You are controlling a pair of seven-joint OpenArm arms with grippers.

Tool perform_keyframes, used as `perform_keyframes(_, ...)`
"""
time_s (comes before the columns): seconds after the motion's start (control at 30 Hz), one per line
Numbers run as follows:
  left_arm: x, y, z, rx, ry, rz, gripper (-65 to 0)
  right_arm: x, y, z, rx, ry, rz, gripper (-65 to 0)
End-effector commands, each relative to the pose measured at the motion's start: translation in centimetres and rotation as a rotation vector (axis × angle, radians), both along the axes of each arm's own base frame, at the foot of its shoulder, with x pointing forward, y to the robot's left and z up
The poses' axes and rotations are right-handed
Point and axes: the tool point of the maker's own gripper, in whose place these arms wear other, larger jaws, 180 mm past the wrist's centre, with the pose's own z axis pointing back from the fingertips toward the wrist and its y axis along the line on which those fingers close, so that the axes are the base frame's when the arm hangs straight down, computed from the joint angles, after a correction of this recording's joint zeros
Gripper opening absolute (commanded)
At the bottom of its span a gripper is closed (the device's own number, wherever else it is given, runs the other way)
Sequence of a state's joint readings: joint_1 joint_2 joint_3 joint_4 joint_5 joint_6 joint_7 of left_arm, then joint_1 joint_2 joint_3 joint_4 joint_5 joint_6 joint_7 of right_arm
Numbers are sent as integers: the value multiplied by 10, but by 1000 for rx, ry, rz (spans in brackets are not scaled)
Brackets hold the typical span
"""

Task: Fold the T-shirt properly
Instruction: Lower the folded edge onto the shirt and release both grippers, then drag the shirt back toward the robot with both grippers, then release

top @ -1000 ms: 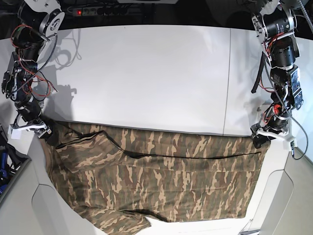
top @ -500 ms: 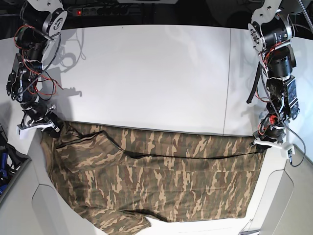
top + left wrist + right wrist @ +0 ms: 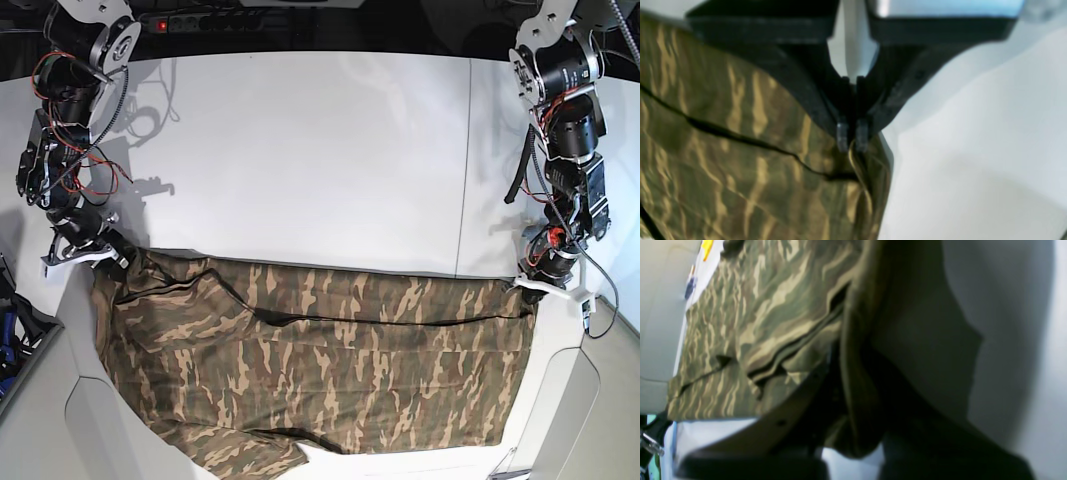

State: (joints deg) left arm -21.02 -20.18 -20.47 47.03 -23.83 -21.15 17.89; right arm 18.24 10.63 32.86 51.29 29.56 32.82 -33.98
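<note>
The camouflage T-shirt [image 3: 310,360] lies spread across the near part of the white table [image 3: 310,150], folded over along a dark horizontal crease. My left gripper [image 3: 533,282] is shut on the shirt's far right corner; in the left wrist view the fingertips [image 3: 842,132] pinch a cloth edge [image 3: 740,150]. My right gripper [image 3: 112,256] holds the shirt's far left corner. In the right wrist view the cloth [image 3: 773,313] bunches around the dark fingers [image 3: 826,396], which look closed on it.
The shirt's near edge lies on the table. A seam [image 3: 465,160] runs down the table at the right. Grey side panels [image 3: 570,400] flank the table.
Both grippers have closed on the far corners of the shirt. The folded edge is about as it was.
</note>
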Motion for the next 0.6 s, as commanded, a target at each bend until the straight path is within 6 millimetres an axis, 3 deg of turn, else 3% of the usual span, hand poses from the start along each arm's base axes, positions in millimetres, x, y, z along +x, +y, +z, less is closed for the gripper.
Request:
perform_keyframes(0.0, 14, 13, 29, 29, -68, 2, -650, 12, -7, 20, -16, -55, 2, -650)
perform_keyframes(0.2, 9, 14, 43, 68, -57, -80, -650, 3, -17, 26, -21, -27, 38, -650)
perform_keyframes(0.37, -12, 17, 54, 140, -75, -114, -650, -15, -25, 31, -43, -18, 57, -650)
perform_keyframes(0.57, -38, 0, 75, 206, -113, -180, -650, -39, -22, 39, -52, -36, 84, -650)
